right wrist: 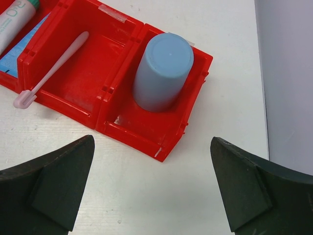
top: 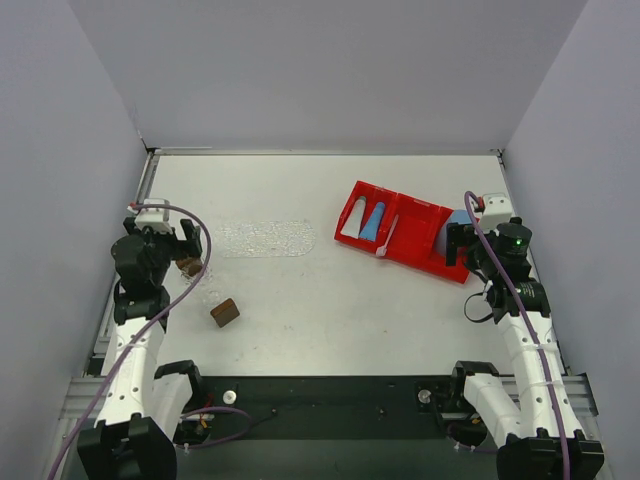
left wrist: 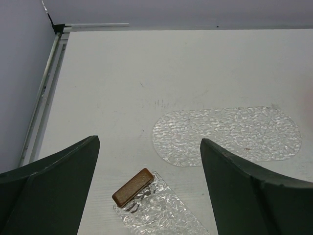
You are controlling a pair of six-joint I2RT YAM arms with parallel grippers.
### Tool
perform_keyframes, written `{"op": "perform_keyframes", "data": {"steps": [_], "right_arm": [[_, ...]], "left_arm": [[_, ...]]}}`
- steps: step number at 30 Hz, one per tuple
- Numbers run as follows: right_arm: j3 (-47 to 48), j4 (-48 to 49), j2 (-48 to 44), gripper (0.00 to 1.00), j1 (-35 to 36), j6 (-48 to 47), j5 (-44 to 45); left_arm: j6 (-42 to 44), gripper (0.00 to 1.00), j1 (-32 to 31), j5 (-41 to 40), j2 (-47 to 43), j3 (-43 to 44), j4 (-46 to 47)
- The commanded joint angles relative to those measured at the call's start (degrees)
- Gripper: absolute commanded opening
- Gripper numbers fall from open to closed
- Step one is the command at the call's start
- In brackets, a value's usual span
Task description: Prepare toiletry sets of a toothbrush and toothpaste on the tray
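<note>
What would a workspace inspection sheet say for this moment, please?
Surface: white table, faint scuffs.
Job's things: clear tray empty; pink toothbrush, white toothpaste tube and blue toothpaste tube in the red bin, brush head overhanging the rim.
Clutter: blue cup in the bin; brown block on a clear textured piece; second brown block loose.
Hands: left hand open above the block; right hand open above the bin.
Cables: purple cable along each arm.
Surroundings: grey walls.
</note>
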Motion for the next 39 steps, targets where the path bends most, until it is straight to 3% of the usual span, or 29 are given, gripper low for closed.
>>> {"op": "perform_keyframes", "data": {"steps": [1,7,12,19,31,34,39], "right_arm": [[1.0,-0.5,-0.3,1.00,-0.4,-0.3,-1.9],[2.3,-2.3,2.1,1.00,-0.4,-0.5,-4.3],[3.1,-3.6,3.3,1.00,-0.4,-0.8,-4.8],[2.8,-3.6,3.0,1.00,-0.4,-1.3,-6.1],[2.9,-4.2,3.1,1.00,-0.4,-1.9,-7.3],[3.0,-4.2,3.4,1.00,-0.4,-2.0,-7.4],[3.0,-4.2,3.9,1.00,-0.4,-2.2,-7.3]], "left_arm": [[4.7,0.95,0.3,-0.3,-1.8,4.9,-4.5],[17.4,0.95,0.4,5.2,-2.8,8.9,-16.5],[31.4,0.95,0.5,4.8,-3.5,12.4,-28.8],[58.8,0.95,0.6,10.3,-3.7,15.2,-47.1],[95.6,0.96,1.3,16.9,6.6,23.8,-76.6],[104.6,0.96,2.0,17.2,10.0,24.9,-81.1],[111.4,0.96,2.7,17.5,13.4,24.0,-80.0]]}}
